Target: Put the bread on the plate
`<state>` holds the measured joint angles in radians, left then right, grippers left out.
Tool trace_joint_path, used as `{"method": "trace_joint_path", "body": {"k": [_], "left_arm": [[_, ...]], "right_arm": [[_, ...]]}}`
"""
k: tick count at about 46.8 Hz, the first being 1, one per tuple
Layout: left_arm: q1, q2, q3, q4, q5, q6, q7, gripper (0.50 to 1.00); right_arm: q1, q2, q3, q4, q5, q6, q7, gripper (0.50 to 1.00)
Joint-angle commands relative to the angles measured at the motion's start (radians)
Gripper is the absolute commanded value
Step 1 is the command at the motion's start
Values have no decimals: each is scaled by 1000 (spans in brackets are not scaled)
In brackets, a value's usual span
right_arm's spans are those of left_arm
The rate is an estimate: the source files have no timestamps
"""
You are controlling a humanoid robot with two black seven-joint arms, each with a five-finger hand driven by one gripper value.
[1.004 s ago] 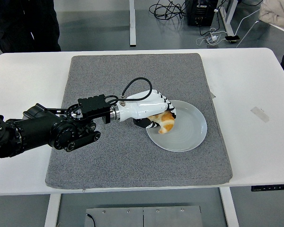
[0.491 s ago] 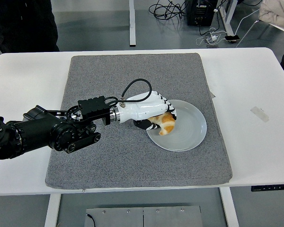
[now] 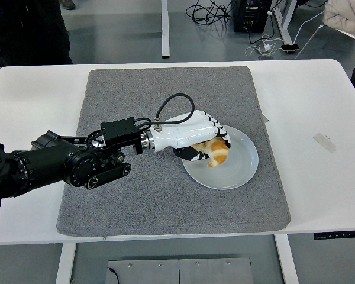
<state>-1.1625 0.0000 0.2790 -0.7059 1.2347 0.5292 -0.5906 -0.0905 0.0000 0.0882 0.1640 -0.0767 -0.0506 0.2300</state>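
Observation:
A golden-brown piece of bread [image 3: 216,152] is over the middle of a round white plate [image 3: 239,171] on the grey mat. My left hand [image 3: 208,141], white with black finger joints, reaches in from the left on a black arm and covers the bread from above. Its fingers [image 3: 222,134] curl around the bread, which shows below them. I cannot tell whether the bread touches the plate. My right arm does not show in the head view.
A grey mat [image 3: 136,201] covers most of the white table [image 3: 319,106]. A small clear tag [image 3: 324,142] lies on the table at the right. A person in dark clothes [image 3: 29,29] stands beyond the far left edge. Cables lie on the floor behind.
My left hand has moved right with the bread, from just left of the plate's middle to above it.

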Motion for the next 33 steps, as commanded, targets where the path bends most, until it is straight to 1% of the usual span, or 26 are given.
{"method": "trace_joint_path", "body": {"k": [1,4,6,8,14,24,29,33], "left_arm": [[0,0,-4,0,-17,0,0,883],[0,0,-6,0,-18,0,0,942],[1,0,-6,-1,-18,0,0,960],[1,0,-6,-1,-18,0,0,966],[4,0,-6,-7,-18,-2,0,971],[-3,0,-18,-66,-31,-2,-2,971],[-3,0,-78,-89,-81,-3,-3,971],[-5,0,-127,-90,-139,-5,-20,971]], "right_arm": [[0,0,1,0,0,0,0,1000],[0,0,-1,-1,0,0,0,1000],[0,0,-1,0,0,0,0,1000],[0,0,-1,0,0,0,0,1000],[0,0,-1,0,0,0,0,1000],[0,0,-1,-1,0,0,0,1000],[0,0,-1,0,0,0,0,1000],[0,0,-1,0,0,0,0,1000]]}}
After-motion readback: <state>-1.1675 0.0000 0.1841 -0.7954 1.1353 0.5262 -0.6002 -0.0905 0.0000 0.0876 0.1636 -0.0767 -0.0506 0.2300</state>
